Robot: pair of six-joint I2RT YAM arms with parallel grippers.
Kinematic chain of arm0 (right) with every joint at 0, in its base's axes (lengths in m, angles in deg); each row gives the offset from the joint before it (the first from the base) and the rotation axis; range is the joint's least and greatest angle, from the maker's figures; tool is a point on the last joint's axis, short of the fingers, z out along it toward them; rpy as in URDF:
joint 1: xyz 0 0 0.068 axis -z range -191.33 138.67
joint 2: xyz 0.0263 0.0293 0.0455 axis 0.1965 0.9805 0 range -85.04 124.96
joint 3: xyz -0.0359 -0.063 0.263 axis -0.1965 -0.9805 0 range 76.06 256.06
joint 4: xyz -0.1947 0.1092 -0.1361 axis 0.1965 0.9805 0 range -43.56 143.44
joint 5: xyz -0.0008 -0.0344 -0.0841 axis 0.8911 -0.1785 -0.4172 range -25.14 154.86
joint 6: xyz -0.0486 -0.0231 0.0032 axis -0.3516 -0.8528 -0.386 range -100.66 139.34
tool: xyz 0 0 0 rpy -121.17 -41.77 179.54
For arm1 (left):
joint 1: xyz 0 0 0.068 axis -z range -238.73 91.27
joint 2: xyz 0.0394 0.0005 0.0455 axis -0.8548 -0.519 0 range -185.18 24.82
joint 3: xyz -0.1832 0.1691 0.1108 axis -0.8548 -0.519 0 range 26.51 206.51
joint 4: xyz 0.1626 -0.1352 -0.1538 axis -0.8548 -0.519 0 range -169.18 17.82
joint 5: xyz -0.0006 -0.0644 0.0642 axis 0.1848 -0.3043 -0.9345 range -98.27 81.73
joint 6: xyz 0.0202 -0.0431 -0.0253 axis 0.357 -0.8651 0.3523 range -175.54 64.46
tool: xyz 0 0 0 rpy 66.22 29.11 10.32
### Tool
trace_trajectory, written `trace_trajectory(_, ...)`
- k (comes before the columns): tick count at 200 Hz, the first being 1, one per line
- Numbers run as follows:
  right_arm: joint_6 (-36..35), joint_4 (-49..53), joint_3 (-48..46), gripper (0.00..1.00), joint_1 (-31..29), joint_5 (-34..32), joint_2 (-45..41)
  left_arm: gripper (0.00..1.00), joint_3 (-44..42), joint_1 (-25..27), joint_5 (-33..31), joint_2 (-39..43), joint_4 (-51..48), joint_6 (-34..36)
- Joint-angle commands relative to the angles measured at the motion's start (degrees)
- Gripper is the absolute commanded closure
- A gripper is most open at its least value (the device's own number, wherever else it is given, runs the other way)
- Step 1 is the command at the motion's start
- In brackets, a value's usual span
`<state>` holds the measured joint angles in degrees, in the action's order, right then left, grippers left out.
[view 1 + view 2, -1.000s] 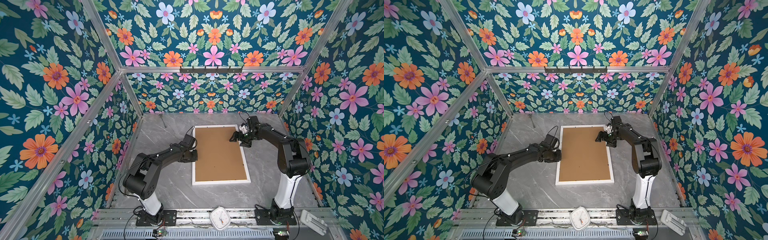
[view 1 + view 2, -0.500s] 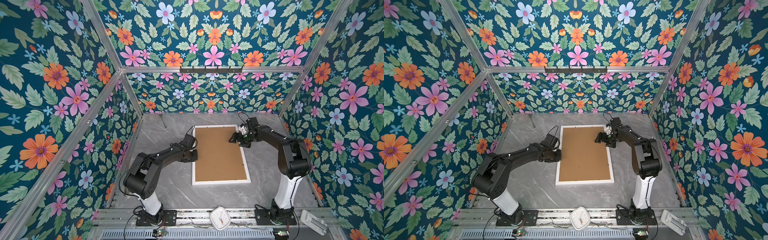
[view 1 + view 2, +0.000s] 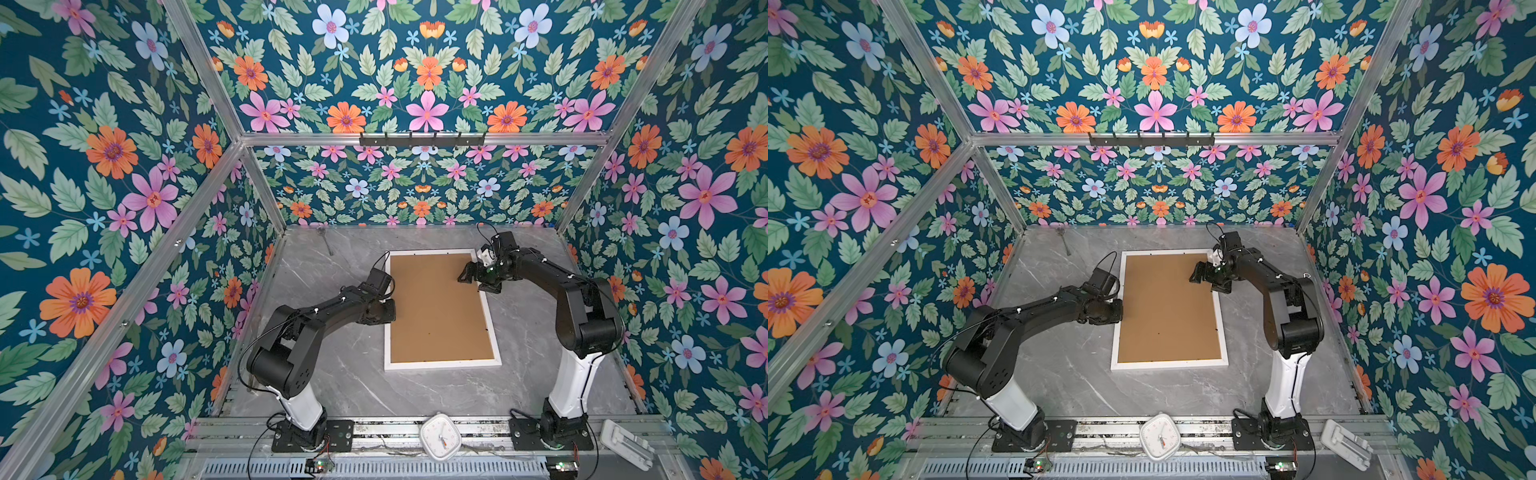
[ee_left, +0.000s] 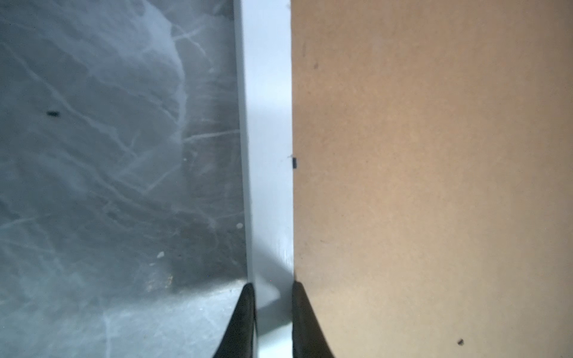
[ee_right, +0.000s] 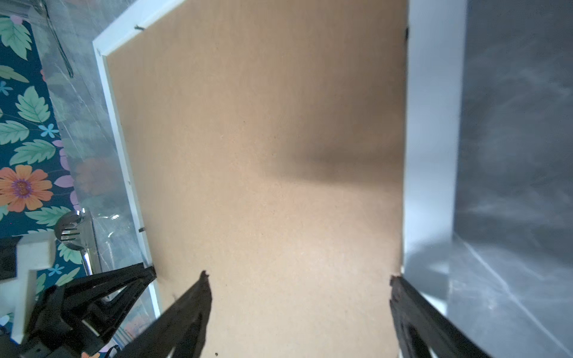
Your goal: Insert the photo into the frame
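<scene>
A white clock (image 3: pixel 440 435) lies at the front rail. Behind it, on the grey counter (image 3: pixel 353 386), the frame (image 3: pixel 442 365) lies flat, and a brown board (image 3: pixel 436 307) fills its inside. The left jaws are closed on the frame's left border, one finger (image 4: pixel 245 316) outside it and the other at the board's edge. Further back, the right jaws stand wide open over the board, beside the right border, holding nothing. By the far wall lies a metal utensil (image 3: pixel 328 246).
</scene>
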<state>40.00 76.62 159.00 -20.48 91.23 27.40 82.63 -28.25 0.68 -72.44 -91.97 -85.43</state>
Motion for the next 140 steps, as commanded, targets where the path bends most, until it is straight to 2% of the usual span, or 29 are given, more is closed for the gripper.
trace_trajectory(1, 0.3, 1.7, 2.5, 0.10, 0.6, 0.8, 1.4, 0.90, -0.7, 0.2, 0.1, -0.9, -5.2, 1.3)
trace_trajectory(47, -0.5, 2.0, 9.0, 0.10, 1.4, 1.7, 5.9, 0.90, -0.7, 0.2, 0.4, -0.8, -5.1, 1.3)
trace_trajectory(65, -1.1, 1.2, 11.0, 0.10, 1.5, 0.2, 7.3, 0.90, -0.7, 0.2, 0.4, -0.8, -5.0, 1.4)
trace_trajectory(140, -2.6, 6.8, 22.7, 0.10, 2.1, 0.7, 15.9, 0.90, -0.5, 0.3, 0.9, -0.9, -4.9, 1.5)
